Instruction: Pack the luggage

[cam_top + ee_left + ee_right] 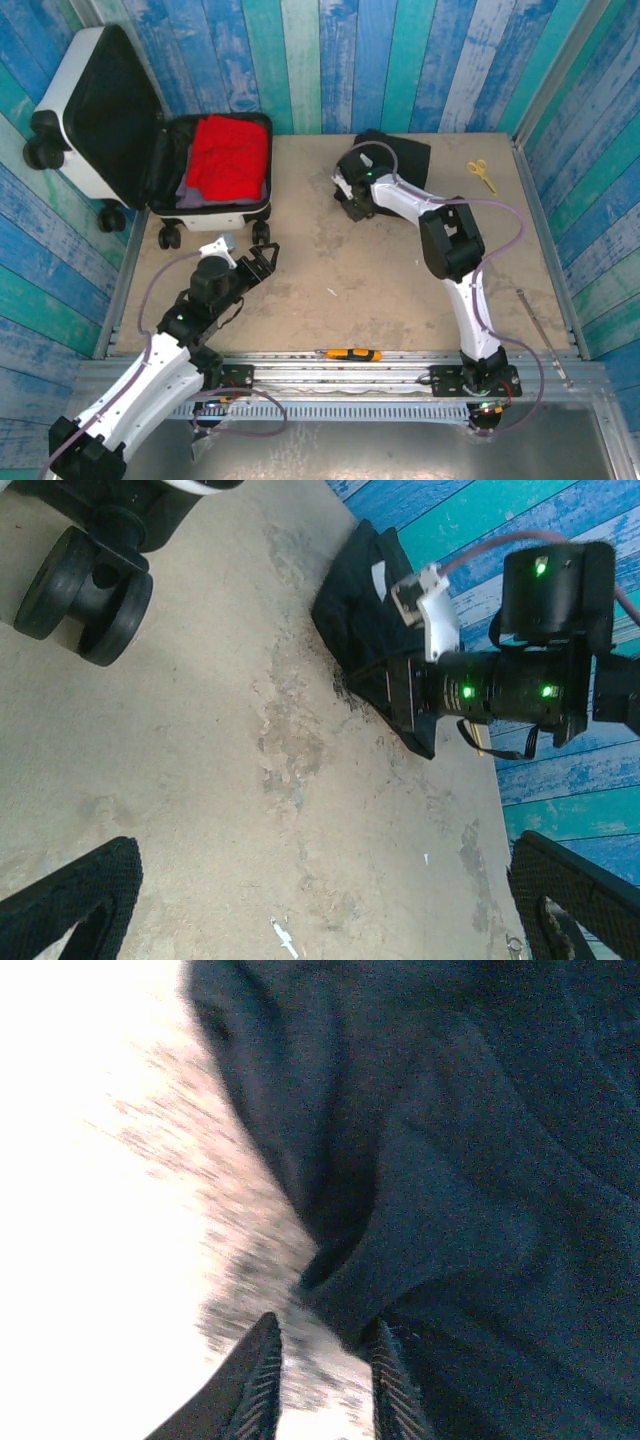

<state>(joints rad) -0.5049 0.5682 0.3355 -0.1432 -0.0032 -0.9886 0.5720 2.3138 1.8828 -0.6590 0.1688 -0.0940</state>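
Observation:
The luggage (215,212), a white hard-shell suitcase, lies open at the table's far left with its black-lined lid raised. A red garment (228,155) lies folded in it. A black garment (405,155) lies at the back middle of the table. My right gripper (350,195) is low at that garment's left edge. In the right wrist view a fold of the black garment (450,1160) reaches between the narrowed fingers of the right gripper (325,1360); bare table shows beside the left finger. My left gripper (262,255) stands wide open over bare table just in front of the suitcase wheels (90,600).
Yellow scissors (482,173) lie at the back right. An orange utility knife (350,354) rests on the front rail between the arm bases. A thin metal rod (540,325) lies along the right edge. Blue plank walls close in three sides.

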